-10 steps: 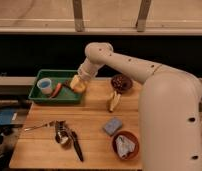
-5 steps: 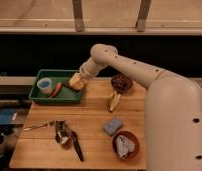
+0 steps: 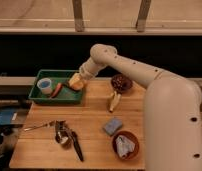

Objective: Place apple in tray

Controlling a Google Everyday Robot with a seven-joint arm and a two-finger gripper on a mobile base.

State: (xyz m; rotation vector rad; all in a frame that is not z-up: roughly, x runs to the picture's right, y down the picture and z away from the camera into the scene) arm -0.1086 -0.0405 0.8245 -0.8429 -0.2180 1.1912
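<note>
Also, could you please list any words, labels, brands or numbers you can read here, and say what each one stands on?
None: no readable text shows anywhere.
The tray, the cup in it, the bowls and the blue sponge show no lettering.
The gripper is at the tray's right rim with the apple; no markings show on the arm.

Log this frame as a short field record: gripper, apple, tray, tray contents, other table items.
gripper: at the tray's right rim, against the apple
apple: yellow-orange, at the gripper, over the tray's right edge
tray: green, back left of the table
tray contents: blue cup, orange-red carrot-like item
other table items: banana, dark bowl, blue sponge, bowl with cloth, utensils
</note>
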